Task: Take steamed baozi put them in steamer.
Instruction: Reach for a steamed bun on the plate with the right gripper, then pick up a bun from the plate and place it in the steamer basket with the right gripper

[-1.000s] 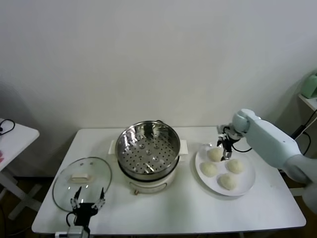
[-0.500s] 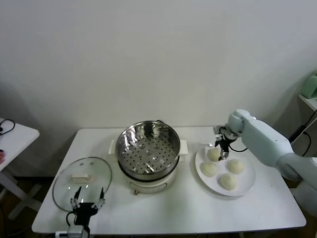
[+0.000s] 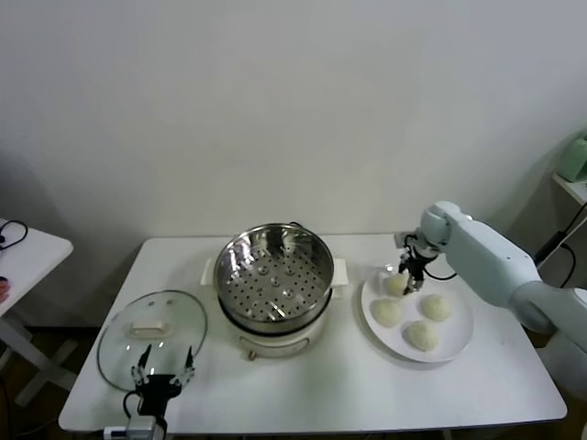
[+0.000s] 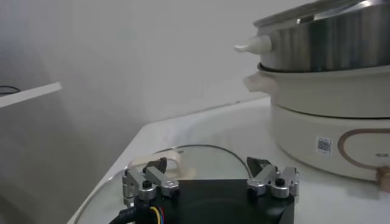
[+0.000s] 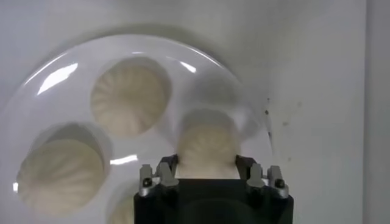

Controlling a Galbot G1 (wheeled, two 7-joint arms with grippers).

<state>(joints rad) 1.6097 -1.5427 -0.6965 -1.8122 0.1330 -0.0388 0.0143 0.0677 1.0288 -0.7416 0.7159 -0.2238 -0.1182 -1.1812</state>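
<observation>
Several steamed baozi lie on a white plate (image 3: 460, 341) at the right of the table. My right gripper (image 3: 409, 275) reaches down over the plate's far left bun (image 3: 395, 285). In the right wrist view that baozi (image 5: 206, 143) fills the gap between the fingers, and the right gripper (image 5: 206, 162) is shut on it. Three more buns (image 5: 130, 100) (image 5: 61, 176) sit beside it on the plate (image 5: 55, 68). The steamer (image 3: 273, 275), a shiny pot with a perforated tray, stands at the table's middle with nothing in it. My left gripper (image 3: 162, 376) rests open at the front left.
A round glass lid (image 3: 151, 332) lies flat on the table left of the steamer, with the left gripper (image 4: 207, 164) at its near edge. The steamer's cream base (image 4: 329, 122) rises close by in the left wrist view. A small side table (image 3: 23, 247) stands further left.
The right gripper has shifted slightly left over the plate and its fingers have closed in on the far left bun. The left arm has not moved.
</observation>
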